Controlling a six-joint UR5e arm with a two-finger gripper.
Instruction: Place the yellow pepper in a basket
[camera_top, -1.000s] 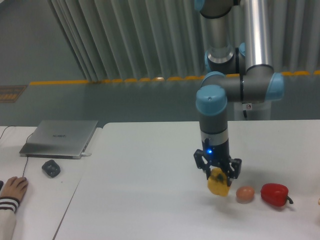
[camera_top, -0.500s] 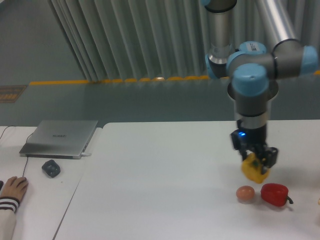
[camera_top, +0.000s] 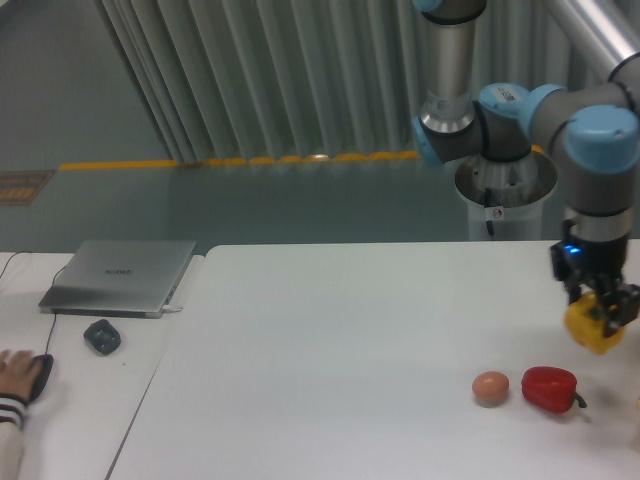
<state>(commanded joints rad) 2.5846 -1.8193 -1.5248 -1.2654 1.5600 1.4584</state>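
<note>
- The yellow pepper (camera_top: 594, 325) hangs in the tool (camera_top: 598, 322) above the surface (camera_top: 330, 350), close to its right edge — the red pepper (camera_top: 549, 388) and egg (camera_top: 490, 387) sit lower-left of it.
- No basket shows in view — presumably it lies past the right edge.
- The tool's fingers are closed around the pepper, holding it clear of the surface.

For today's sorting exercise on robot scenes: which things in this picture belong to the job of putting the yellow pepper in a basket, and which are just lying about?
Part of the job:
small bright-yellow bell pepper
two-finger gripper holding it

Just lying about:
tan egg
glossy red pepper
closed silver laptop
dark grey mouse

No basket is in view.
</note>
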